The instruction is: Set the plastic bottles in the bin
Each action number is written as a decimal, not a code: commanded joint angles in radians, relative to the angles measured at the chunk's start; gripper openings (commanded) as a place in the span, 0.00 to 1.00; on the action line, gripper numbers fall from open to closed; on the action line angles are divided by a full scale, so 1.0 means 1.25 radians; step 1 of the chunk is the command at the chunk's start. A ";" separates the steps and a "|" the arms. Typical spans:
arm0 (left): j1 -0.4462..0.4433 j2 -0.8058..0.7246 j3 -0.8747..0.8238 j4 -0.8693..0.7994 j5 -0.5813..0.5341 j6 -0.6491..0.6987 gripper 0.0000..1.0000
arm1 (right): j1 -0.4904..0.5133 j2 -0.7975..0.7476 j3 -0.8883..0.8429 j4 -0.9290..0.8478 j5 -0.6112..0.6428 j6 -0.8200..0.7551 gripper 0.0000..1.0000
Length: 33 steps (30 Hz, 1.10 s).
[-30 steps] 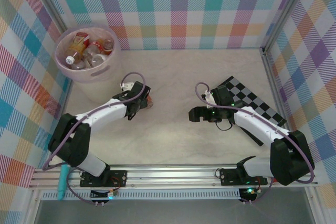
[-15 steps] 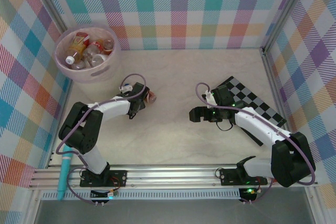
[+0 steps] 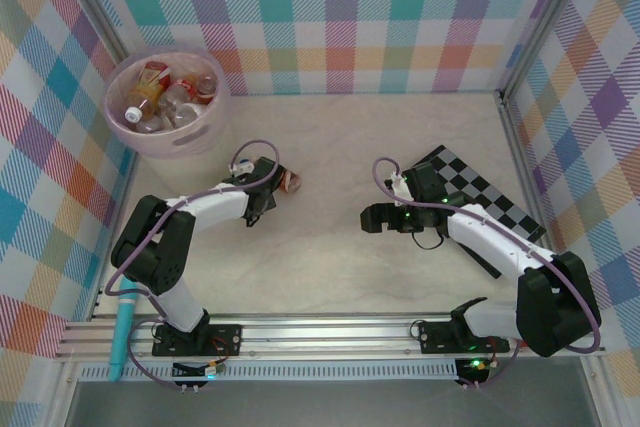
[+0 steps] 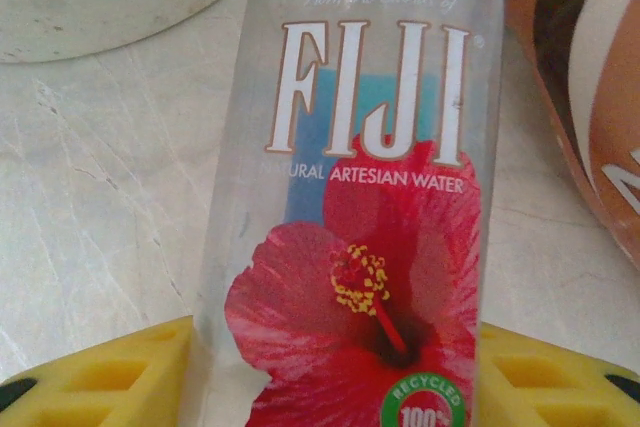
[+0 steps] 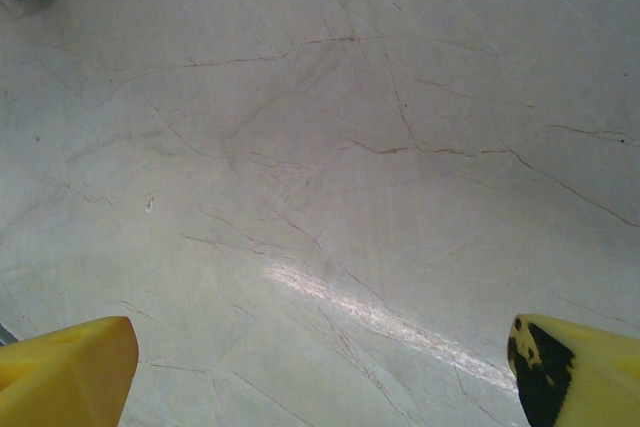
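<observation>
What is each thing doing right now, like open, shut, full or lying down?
Fiji bottle: lying on the table.
Left gripper: jaws either side of the Fiji bottle, grip unclear.
Brown bottle: lying beside it.
Bin: upright, several bottles inside.
Right gripper: jaws open, holding nothing.

Right fingers (image 5: pixel 60 372) wide apart, left fingers (image 4: pixel 100 382) much closer together

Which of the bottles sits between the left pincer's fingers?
The clear Fiji water bottle with the red hibiscus label; the brown bottle lies beside it, other bottles sit in the bin.
</observation>
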 commanded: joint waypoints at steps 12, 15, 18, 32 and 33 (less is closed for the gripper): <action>-0.162 -0.223 0.207 -0.375 0.001 0.182 0.49 | 0.005 0.046 0.015 0.026 -0.016 0.001 0.95; -0.165 -0.280 0.268 -0.447 0.034 0.202 0.46 | 0.005 0.058 0.017 0.037 -0.024 0.002 0.95; -0.163 -0.321 0.348 -0.505 0.078 0.237 0.46 | 0.005 0.059 0.016 0.038 -0.016 0.001 0.95; 0.119 -0.321 0.697 -0.595 0.378 0.356 0.33 | 0.005 0.033 -0.016 0.058 -0.025 0.017 0.95; 0.152 -0.310 0.711 -0.590 0.416 0.356 0.32 | 0.005 0.028 -0.018 0.060 -0.024 0.017 0.95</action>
